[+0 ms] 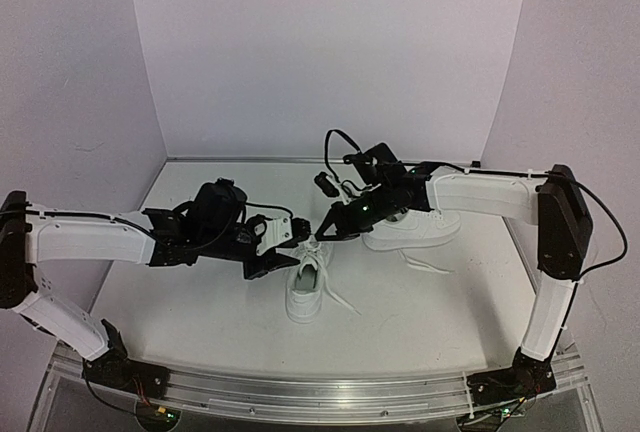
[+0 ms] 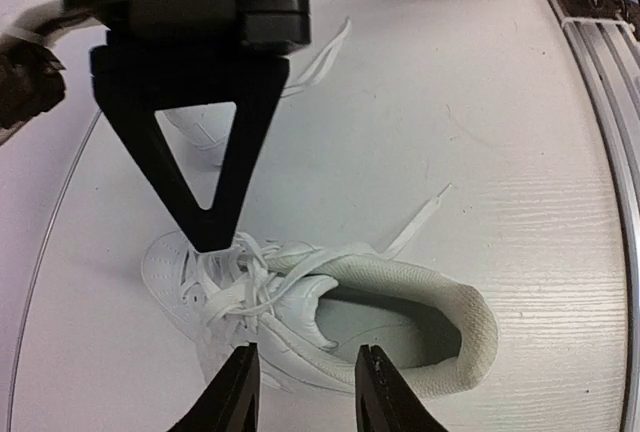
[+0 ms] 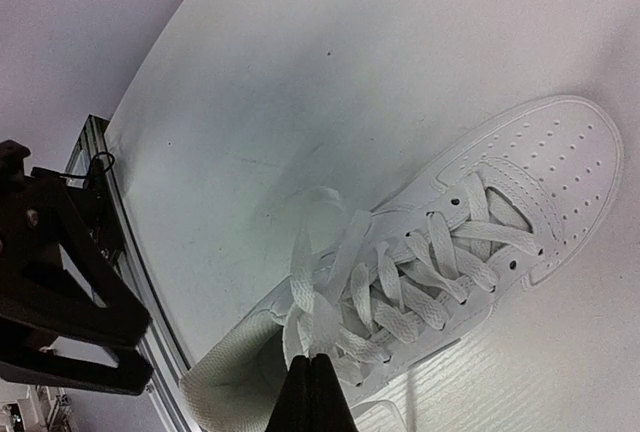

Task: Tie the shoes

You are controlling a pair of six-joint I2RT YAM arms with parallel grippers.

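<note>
Two white shoes lie on the table. The near shoe (image 1: 308, 284) points away from me, and its laces (image 3: 400, 282) are loosely crossed. My right gripper (image 1: 325, 233) is shut on a loop of that lace (image 3: 312, 292) above the tongue, its fingertips (image 3: 312, 377) pinched together. In the left wrist view the right gripper appears as a black triangle (image 2: 205, 172) touching the laces (image 2: 235, 272). My left gripper (image 2: 305, 387) hangs open just above the near shoe's side (image 2: 330, 312), with nothing between its fingers (image 2: 238, 392). The second shoe (image 1: 415, 227) lies farther right, partly behind the right arm.
A loose lace end (image 1: 425, 265) of the far shoe trails on the table at the right, and another (image 2: 420, 220) runs out from the near shoe. White walls enclose the table on three sides. A metal rail (image 1: 320, 392) runs along the near edge.
</note>
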